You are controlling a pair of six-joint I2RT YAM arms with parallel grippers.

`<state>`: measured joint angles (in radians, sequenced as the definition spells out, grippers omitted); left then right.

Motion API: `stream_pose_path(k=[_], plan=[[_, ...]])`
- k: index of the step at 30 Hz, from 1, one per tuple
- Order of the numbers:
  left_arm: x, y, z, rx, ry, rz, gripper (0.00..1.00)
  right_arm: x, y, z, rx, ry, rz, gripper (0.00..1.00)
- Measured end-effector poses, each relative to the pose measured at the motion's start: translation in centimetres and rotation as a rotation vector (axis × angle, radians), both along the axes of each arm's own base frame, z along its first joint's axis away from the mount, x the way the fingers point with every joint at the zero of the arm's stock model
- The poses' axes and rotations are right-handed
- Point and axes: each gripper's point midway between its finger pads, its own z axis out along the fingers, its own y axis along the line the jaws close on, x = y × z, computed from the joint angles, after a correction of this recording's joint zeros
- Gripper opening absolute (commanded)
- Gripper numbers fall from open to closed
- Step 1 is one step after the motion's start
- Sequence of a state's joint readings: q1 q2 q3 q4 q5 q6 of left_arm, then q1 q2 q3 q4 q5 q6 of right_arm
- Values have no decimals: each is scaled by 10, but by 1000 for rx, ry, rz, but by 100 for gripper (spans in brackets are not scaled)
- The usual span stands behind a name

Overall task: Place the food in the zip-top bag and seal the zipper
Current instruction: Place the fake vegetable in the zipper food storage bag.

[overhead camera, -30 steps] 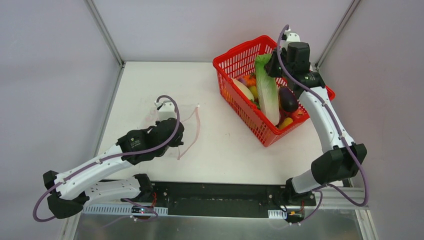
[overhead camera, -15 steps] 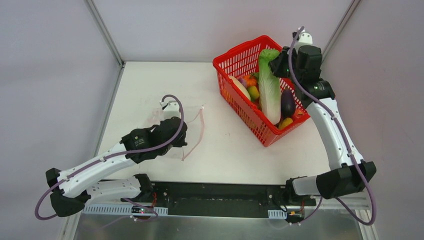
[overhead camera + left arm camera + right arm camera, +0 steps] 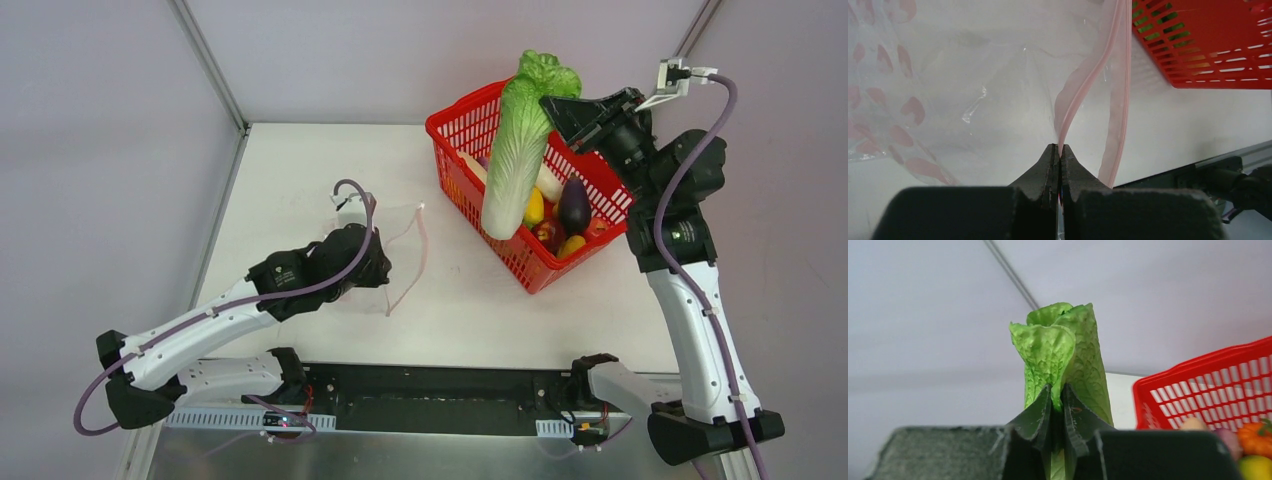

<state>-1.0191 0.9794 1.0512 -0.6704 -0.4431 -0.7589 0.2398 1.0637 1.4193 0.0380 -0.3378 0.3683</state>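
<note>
My right gripper [image 3: 560, 105] is shut on the leafy top of a green and white toy cabbage [image 3: 515, 145] and holds it hanging above the red basket; the leaves show between the jaws in the right wrist view [image 3: 1063, 355]. More food lies in the basket: a dark purple eggplant [image 3: 574, 204], yellow pieces [image 3: 534, 208] and a white piece. The clear zip-top bag [image 3: 385, 235] lies on the table at the left. My left gripper [image 3: 1058, 148] is shut on one lip of its pink zipper [image 3: 1088, 75], and the other lip [image 3: 1120, 85] stands apart, so the mouth is open.
The red mesh basket [image 3: 470, 120] stands at the back right of the white table, its corner also in the left wrist view [image 3: 1208, 45]. Metal frame posts [image 3: 210, 65] rise at the back corners. A black rail [image 3: 440, 395] runs along the near edge.
My right gripper has lifted the cabbage up out of the basket, the arm swinging up and right. My left gripper has shifted a little to the right with the bag's lip.
</note>
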Motion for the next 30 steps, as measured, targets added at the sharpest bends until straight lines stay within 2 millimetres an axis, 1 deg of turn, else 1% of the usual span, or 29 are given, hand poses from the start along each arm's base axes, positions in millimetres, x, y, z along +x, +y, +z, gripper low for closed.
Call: stream_pose_path(k=[2, 6, 9, 13, 16, 19, 23, 28, 30], plan=[[-1, -7, 3, -34, 6, -12, 0, -9, 6, 4, 44, -4, 54, 8], [-2, -24, 8, -94, 23, -45, 0, -15, 18, 3, 105, 22, 142, 6], [-2, -38, 12, -151, 37, -67, 0, -16, 29, -7, 139, 55, 194, 6], [-4, -56, 24, -246, 43, -97, 0, -20, 49, -26, 151, 104, 254, 5], [-4, -65, 31, -298, 46, -110, 0, -25, 66, -31, 152, 118, 296, 5], [-3, -70, 32, -318, 49, -112, 0, -35, 85, -31, 147, 112, 335, 5], [-3, -71, 30, -316, 54, -109, 0, -46, 107, -32, 134, 100, 388, 5], [-3, -72, 30, -316, 55, -109, 0, -41, 119, -39, 114, 87, 384, 5], [-3, -74, 32, -327, 54, -118, 0, -39, 121, -45, 113, 65, 378, 5]])
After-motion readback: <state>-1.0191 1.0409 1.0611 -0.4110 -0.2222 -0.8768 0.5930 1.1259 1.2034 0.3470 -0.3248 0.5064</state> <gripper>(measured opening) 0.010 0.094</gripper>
